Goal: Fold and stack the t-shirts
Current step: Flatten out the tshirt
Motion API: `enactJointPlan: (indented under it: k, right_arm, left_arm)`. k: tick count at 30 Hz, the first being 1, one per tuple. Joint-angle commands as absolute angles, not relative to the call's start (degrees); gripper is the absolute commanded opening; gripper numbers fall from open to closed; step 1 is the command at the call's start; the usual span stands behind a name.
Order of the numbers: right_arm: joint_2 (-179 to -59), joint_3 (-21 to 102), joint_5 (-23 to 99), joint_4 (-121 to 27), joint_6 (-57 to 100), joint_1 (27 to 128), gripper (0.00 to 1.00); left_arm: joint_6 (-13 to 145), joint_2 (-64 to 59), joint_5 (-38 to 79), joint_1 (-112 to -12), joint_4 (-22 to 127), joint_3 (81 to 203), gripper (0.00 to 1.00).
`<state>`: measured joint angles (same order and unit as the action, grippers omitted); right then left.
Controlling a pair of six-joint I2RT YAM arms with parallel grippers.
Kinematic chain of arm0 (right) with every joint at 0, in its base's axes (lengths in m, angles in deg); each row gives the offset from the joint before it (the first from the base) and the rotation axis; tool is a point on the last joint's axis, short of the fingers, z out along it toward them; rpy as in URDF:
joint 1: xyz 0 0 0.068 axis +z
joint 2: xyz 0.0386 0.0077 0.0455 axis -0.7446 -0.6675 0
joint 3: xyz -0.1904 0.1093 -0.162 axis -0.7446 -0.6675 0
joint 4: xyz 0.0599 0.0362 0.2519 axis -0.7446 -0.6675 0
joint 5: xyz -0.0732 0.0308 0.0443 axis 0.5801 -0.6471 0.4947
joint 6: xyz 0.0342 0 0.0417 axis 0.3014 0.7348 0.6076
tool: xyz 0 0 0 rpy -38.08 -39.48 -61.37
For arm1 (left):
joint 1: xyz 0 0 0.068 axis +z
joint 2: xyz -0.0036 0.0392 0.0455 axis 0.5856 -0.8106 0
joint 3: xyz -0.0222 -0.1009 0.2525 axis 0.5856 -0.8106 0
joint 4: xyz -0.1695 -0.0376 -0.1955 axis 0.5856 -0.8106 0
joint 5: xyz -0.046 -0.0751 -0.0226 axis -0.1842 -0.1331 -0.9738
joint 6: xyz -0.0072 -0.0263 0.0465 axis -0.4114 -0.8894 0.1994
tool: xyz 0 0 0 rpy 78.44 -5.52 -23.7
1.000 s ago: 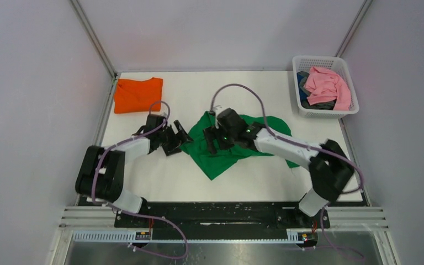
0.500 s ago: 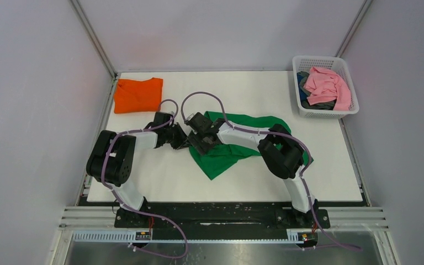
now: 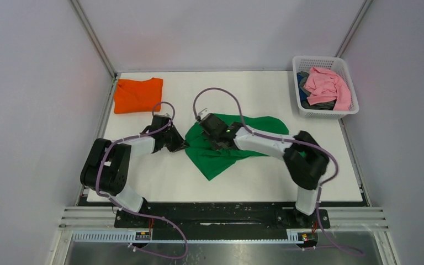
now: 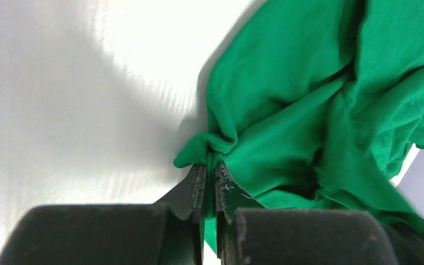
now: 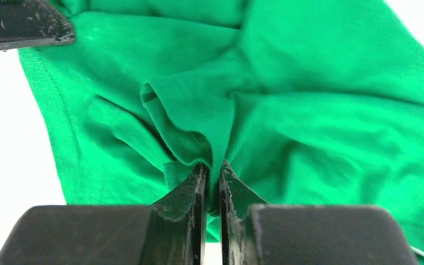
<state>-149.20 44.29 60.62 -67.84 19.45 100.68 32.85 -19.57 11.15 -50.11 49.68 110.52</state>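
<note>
I saw the left claw (image 4: pixel 210 174) pinching the bunched left edge of the soft, rumpled green shirt (image 3: pixel 219 159) in the middle of the white table (image 3: pixel 160 179), the right claw (image 5: pixel 212 174) pinching a crumpled fold further in, and the orange shirt (image 3: pixel 138 95) folded flat at the far left corner.

From above, your right arm (image 3: pixel 262 144) covers the middle of the green shirt (image 3: pixel 216 161), and the fingertips of the left gripper (image 3: pixel 183 146) are too small to read. Both wrist views cut the shirt off at their edges. In the basket (image 3: pixel 297 62) at the table's far right corner, the pink garment (image 3: pixel 329 84) hides most of the grey garment (image 3: pixel 305 88).
</note>
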Motion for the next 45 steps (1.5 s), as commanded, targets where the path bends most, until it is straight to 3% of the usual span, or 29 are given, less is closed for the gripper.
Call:
enactJointPlan:
  k: [1, 6, 12, 20, 26, 34, 40, 45]
  right_arm:
    - [-134.12, 34.15, 69.54, -59.34, 24.55, 100.59, 0.02]
    - [-119.15, 22.33, 77.58, -54.02, 27.61, 100.18, 0.0]
    - [-96.88, 17.11, 85.73, -54.05, 24.59, 99.03, 0.02]
    - [-75.48, 24.4, 76.98, -58.4, 19.36, 98.83, 0.0]
    - [-74.83, 44.17, 62.08, -68.01, 17.41, 98.83, 0.0]
    - [-82.38, 69.18, 36.07, -80.21, 20.68, 98.79, 0.0]
    - [-87.45, 82.02, 38.9, -86.05, 18.72, 98.83, 0.0]
    - [-90.59, 78.82, 50.83, -85.78, 15.71, 98.83, 0.0]
  left_arm:
    - [32.17, -14.76, 18.93, -50.08, 47.93, 107.69, 0.0]
    - [32.28, -7.74, 24.26, -50.08, 46.26, 106.83, 0.0]
    - [34.44, 6.74, 34.34, -50.26, 37.73, 110.48, 0.0]
    - [38.02, 31.88, 38.04, -51.86, 29.66, 120.11, 0.0]
    - [40.69, 43.27, 31.92, -52.26, 27.05, 133.34, 0.0]
    - [41.87, 47.02, 21.25, -52.19, 28.48, 148.09, 0.0]
    - [42.03, 48.22, 23.69, -51.77, 28.26, 150.31, 0.0]
    - [42.76, 45.46, 25.05, -51.66, 28.75, 145.29, 0.0]
